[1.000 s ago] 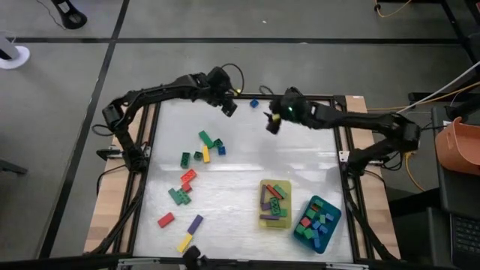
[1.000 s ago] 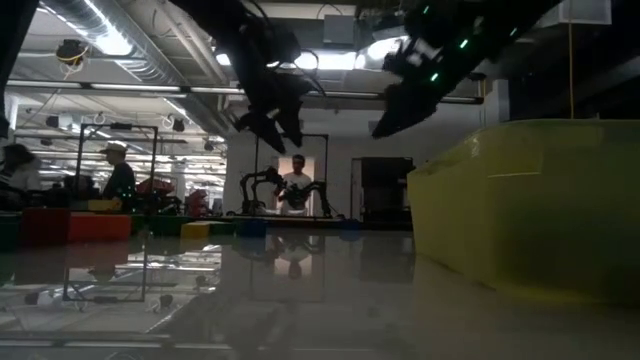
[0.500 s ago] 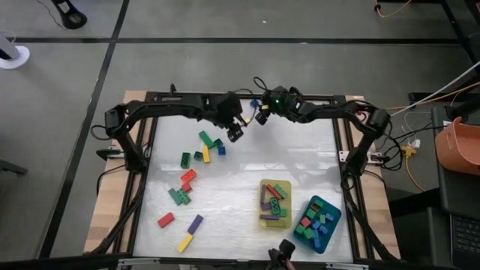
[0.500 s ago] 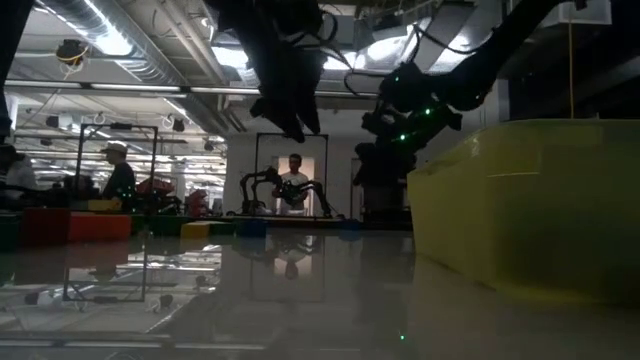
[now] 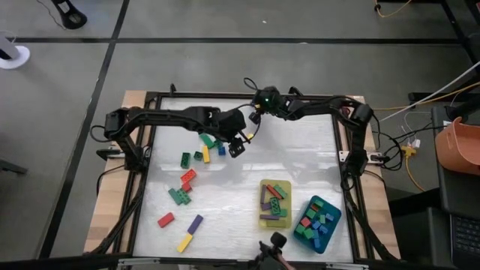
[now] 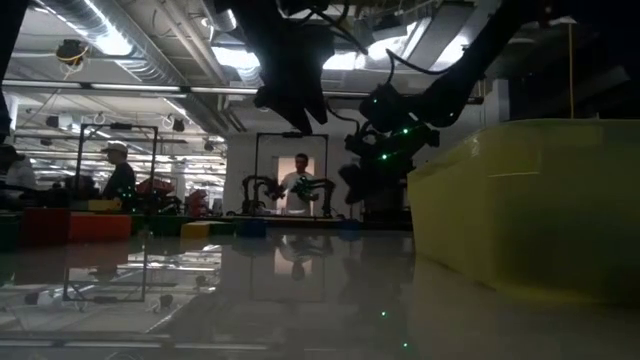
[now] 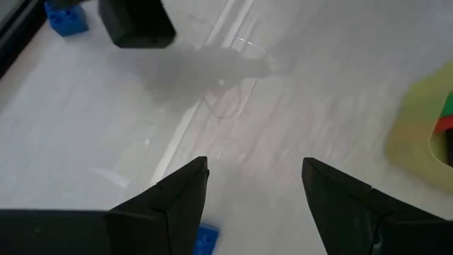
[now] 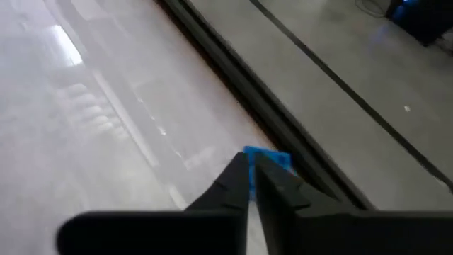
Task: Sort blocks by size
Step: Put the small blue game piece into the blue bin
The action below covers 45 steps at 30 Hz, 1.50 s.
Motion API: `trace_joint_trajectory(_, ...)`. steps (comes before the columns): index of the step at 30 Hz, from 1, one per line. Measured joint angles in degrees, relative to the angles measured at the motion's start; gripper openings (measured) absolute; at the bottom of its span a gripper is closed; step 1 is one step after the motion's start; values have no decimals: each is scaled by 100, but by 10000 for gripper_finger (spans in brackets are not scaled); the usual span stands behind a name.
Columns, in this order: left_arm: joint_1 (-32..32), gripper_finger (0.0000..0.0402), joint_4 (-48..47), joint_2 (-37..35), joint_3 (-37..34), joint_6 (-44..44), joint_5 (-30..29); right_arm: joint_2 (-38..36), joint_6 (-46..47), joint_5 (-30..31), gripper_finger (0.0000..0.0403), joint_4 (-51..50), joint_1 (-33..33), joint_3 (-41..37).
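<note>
Loose blocks lie on the white table's left half: a green one (image 5: 205, 138), a yellow one (image 5: 205, 154), a blue one (image 5: 221, 148), a red one (image 5: 188, 177) and several more toward the near edge. My left gripper (image 5: 237, 145) hangs open just right of the blue one, which shows beside its finger (image 7: 205, 237). My right gripper (image 8: 250, 161) is shut at the table's far edge. Its tips are still above a small blue block (image 8: 272, 159) that lies on the table beside the black frame rail. My right gripper stands with its shut fingertips (image 8: 239, 166) above and short of the small blue block, slanting down toward the far edge. The tips do not touch the block. The block lies on the table.
A yellow tray (image 5: 264, 217) and a teal tray (image 5: 333, 225), each holding several blocks, stand at the near right. The black frame rail (image 8: 233, 85) runs along the far edge, close to my right gripper. Bare table lies between the arms and the trays.
My right gripper has gone toward the table's far left and down toward the blue block at the far edge. My left gripper has come toward the near edge, ending beside the cluster of blocks. No block has moved.
</note>
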Motion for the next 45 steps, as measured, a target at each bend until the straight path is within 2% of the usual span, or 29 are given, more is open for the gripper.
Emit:
trace_joint_trajectory(3, -68, 219, -14, 0, 0, 0, -19, 71, -141, 72, 6, 69, -20, 25)
trace_joint_trajectory(7, -101, 219, -12, 0, 0, -44, -96, 192, -154, 76, 9, 4, -119, 26)
trace_joint_trajectory(12, -111, 219, 26, 0, 0, -57, -117, 350, -140, -609, 3, -157, -232, 24)
trace_joint_trajectory(23, -111, 219, 20, 0, 0, -81, -117, 415, -157, -1210, 4, -356, -216, 32)
trace_joint_trajectory(27, -111, 219, 19, 0, 0, -81, -115, 415, -160, -1563, 4, -899, -216, 328)
trace_joint_trajectory(32, -110, 219, 19, 0, 0, -33, -115, 415, -292, -1455, 4, -1176, -216, 745)
trace_joint_trajectory(36, -106, 219, 19, 0, 0, 28, -113, 472, -306, -583, 4, -1126, -224, 984)
trace_joint_trajectory(38, -106, 219, 19, 0, 0, 55, -113, 556, -306, -378, 4, -1125, -239, 999)
trace_joint_trajectory(41, -106, 219, 21, 0, 0, 97, -111, 735, -310, -585, 4, -1079, -275, 999)
trace_joint_trajectory(45, -106, 219, 20, 0, 0, 103, -113, 846, -371, -481, 4, -948, -297, 1031)
